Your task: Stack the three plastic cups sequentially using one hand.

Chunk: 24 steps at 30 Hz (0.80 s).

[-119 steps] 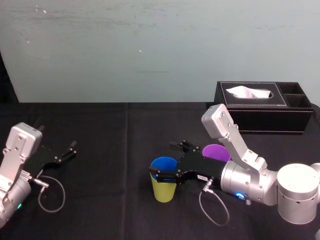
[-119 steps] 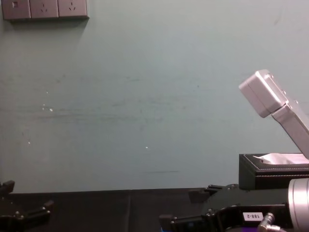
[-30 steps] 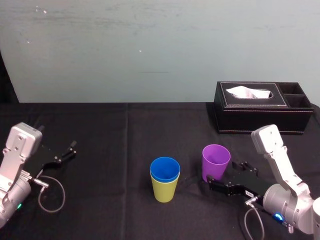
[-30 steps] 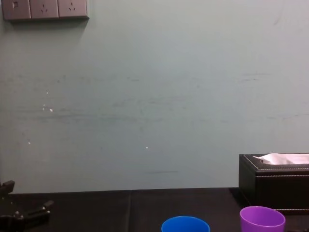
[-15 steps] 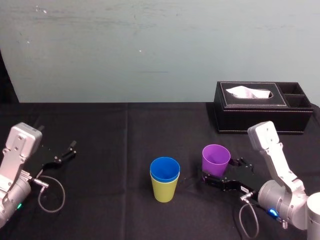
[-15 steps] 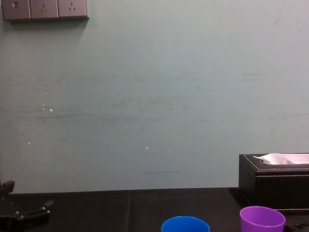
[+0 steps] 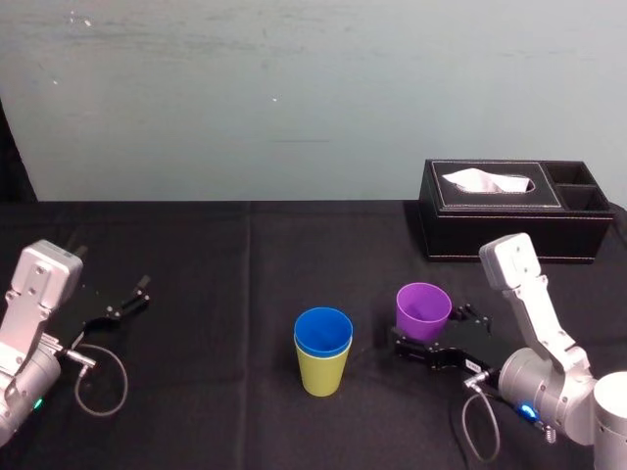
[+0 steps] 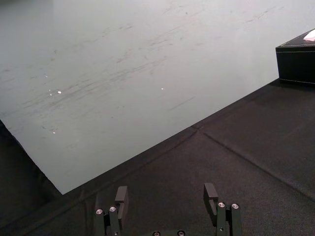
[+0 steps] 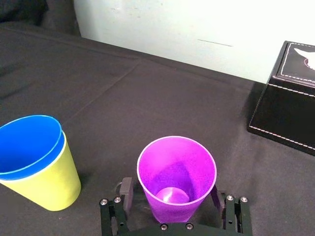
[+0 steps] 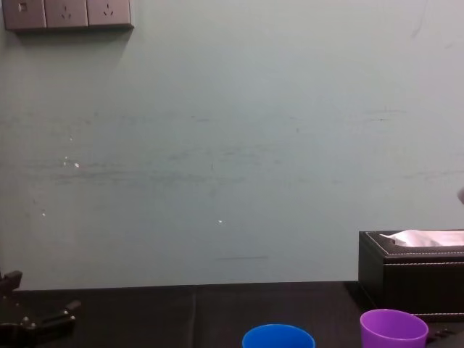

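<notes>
The right gripper (image 7: pixel 428 333) is reaching in low from the robot's right in the head view, its jaws spread and straddling the lower part of the purple cup (image 7: pixel 423 308), which is standing upright on the black-clothed table (image 7: pixel 225 274). Just to the cup's left, the blue cup (image 7: pixel 323 331) is already sitting nested inside the yellow-green cup (image 7: pixel 323 374), so one cup is left to add. The left gripper (image 7: pixel 118 305) is lying parked at the far left, well apart from the cups, and a tissue box (image 7: pixel 509 211) is standing behind on the right.

In the left wrist view, the left gripper (image 8: pixel 166 196) is showing its jaws apart with nothing between them, over bare cloth.

In the right wrist view, the right gripper (image 9: pixel 171 196) is flanking the purple cup (image 9: pixel 176 172), one finger on each side. A gap is showing on at least one side, so it is not gripping yet. The blue cup (image 9: pixel 29 145) and yellow-green cup (image 9: pixel 47 184) are standing nearby.

In the chest view, the rims of the blue cup (image 10: pixel 278 337) and purple cup (image 10: pixel 394 330) are peeking up at the lower edge.

The purple cup is probably light, thin-walled and smooth, so it is likely to flex or squirt out under a hard squeeze. Because it tapers, a grip low on the wall is liable to slide. Taking hold at mid-height with a gentle close looks safer, and it is leaving the base free to drop into the blue cup.
</notes>
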Each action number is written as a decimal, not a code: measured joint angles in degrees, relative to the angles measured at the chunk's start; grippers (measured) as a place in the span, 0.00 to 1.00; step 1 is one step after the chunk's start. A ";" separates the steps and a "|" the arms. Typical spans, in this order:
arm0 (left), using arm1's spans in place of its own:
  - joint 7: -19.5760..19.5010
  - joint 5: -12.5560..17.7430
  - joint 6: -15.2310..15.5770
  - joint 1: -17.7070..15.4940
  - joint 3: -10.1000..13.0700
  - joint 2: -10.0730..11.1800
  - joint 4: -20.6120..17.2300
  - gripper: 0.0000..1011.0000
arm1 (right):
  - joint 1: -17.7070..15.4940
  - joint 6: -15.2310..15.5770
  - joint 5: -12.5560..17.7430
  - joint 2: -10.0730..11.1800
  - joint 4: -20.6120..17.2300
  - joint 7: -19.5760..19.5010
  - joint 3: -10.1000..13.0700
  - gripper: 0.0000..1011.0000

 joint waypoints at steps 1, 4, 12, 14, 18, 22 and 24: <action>0.00 0.00 0.00 0.00 0.00 0.00 0.00 0.99 | 0.05 -0.03 -0.08 -0.10 0.06 -0.02 0.06 0.99; 0.00 0.00 0.00 0.00 0.00 0.00 0.00 0.99 | 0.11 -0.06 -0.18 -0.25 0.19 -0.08 0.13 0.99; 0.00 0.00 0.00 0.00 0.00 0.00 0.00 0.99 | 0.24 0.02 -0.24 -0.91 0.56 -0.26 0.47 0.99; 0.00 0.00 0.00 0.00 0.00 0.00 0.00 0.99 | 0.25 0.03 -0.24 -0.88 0.56 -0.28 0.45 0.99; 0.00 0.00 0.00 0.00 0.00 0.00 0.00 0.99 | 0.24 0.04 -0.24 -0.83 0.53 -0.30 0.41 0.99; 0.00 0.00 0.00 0.00 0.00 0.00 0.00 0.99 | 0.24 0.07 -0.23 -0.78 0.50 -0.32 0.38 0.95; 0.00 0.00 0.00 0.00 0.00 0.00 0.00 0.99 | 0.23 0.08 -0.23 -0.77 0.49 -0.34 0.37 0.92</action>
